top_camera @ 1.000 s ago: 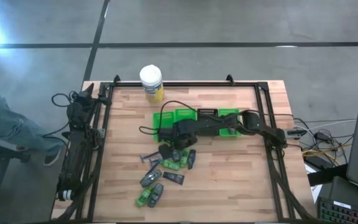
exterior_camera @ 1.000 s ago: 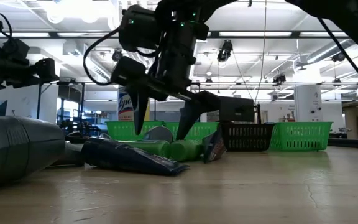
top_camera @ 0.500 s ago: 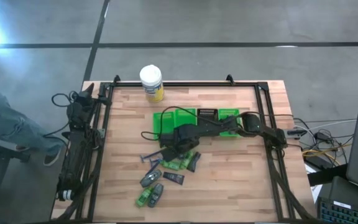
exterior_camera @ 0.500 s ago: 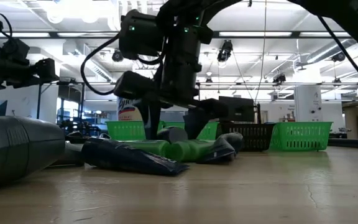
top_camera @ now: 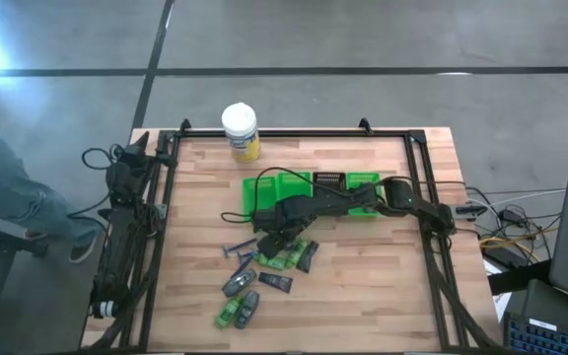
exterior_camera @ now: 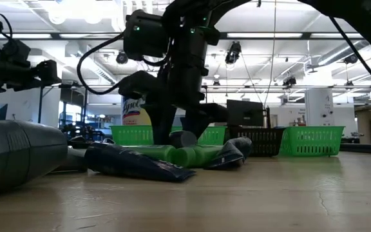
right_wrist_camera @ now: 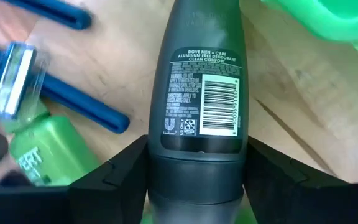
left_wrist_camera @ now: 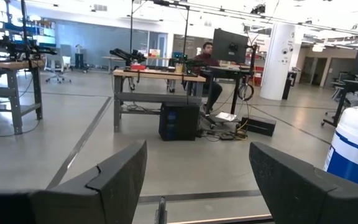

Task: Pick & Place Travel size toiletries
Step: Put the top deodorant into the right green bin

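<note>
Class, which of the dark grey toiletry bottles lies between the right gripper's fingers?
The dark grey deodorant bottle with its barcode label facing up; the right gripper straddles it.

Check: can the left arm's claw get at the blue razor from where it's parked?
Probably not: left claw sits open at the table's far left edge, and the blue razor lies mid-table, under the right claw working the pile.

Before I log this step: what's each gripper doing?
Left gripper: open, empty, parked off to the side.
Right gripper: jaws against a dark grey deodorant.
</note>
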Motion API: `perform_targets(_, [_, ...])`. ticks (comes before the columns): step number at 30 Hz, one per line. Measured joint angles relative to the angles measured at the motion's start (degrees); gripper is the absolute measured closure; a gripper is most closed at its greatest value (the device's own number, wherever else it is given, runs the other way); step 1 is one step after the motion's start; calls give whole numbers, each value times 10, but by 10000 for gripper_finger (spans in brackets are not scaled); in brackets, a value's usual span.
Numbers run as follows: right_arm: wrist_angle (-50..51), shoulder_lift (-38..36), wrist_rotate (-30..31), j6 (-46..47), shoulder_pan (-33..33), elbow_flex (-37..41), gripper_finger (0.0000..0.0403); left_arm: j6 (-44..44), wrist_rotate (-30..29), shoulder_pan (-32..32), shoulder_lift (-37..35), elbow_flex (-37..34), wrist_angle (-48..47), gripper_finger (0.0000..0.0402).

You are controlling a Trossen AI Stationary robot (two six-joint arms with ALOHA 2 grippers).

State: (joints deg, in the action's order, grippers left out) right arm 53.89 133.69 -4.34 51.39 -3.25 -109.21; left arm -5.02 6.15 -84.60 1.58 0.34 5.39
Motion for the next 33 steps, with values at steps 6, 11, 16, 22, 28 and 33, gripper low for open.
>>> perform_targets(6, [14, -15, -2, -42, 0, 0, 201, -57, 0, 0, 0, 0, 0, 112])
perform_targets(11, [16, -31, -2, -85, 0, 0, 201, -158, 0, 0, 1, 0, -1, 113])
perform_targets(16, [28, -61, 1, -138, 0, -1, 201, -109, 0, 0, 1, 0, 0, 113])
perform_targets(22, [132, -123, 72, -82, 0, 1, 201, -88, 0, 0, 1, 0, 0, 113])
perform_targets(28, [261, -211, 138, 106, 26, 57, 201, -88, 0, 0, 1, 0, 1, 112])
perform_targets(33, [230, -319, 119, 185, 78, 211, 201, -88, 0, 0, 1, 0, 1, 113])
